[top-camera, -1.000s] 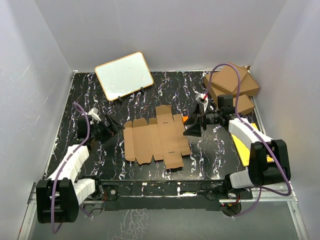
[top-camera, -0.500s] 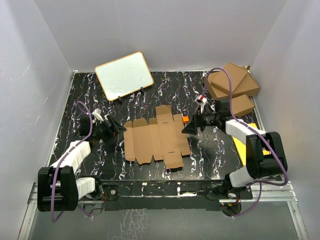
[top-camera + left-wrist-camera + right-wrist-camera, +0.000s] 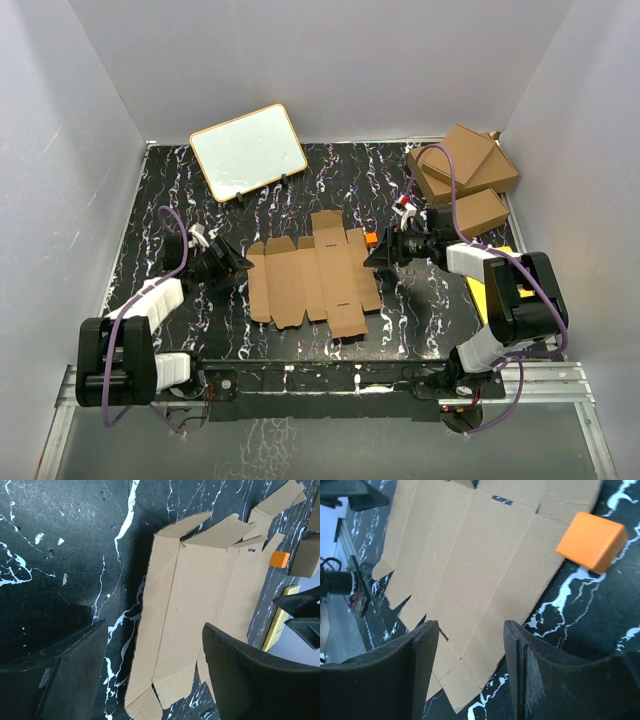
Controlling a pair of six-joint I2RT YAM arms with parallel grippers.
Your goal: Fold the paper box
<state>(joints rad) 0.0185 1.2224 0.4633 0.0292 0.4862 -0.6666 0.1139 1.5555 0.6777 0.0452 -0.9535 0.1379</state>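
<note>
The paper box (image 3: 312,277) lies flat and unfolded in the middle of the black marbled table, plain brown cardboard with tabbed flaps and crease lines. It also shows in the left wrist view (image 3: 200,605) and the right wrist view (image 3: 475,565). My left gripper (image 3: 238,264) is open and empty, low at the sheet's left edge (image 3: 152,630). My right gripper (image 3: 372,259) is open and empty, low at the sheet's right edge (image 3: 470,625). Neither gripper holds the sheet.
A small orange block (image 3: 370,239) (image 3: 592,541) lies at the sheet's right edge. A whiteboard (image 3: 248,151) stands at the back left. Three larger brown cartons (image 3: 462,175) are stacked at the back right. A yellow sheet (image 3: 488,295) lies under the right arm.
Both arms have stretched lower. The left gripper moved down at the sheet's left edge; the right gripper moved down at the right edge. The sheet has not moved.
</note>
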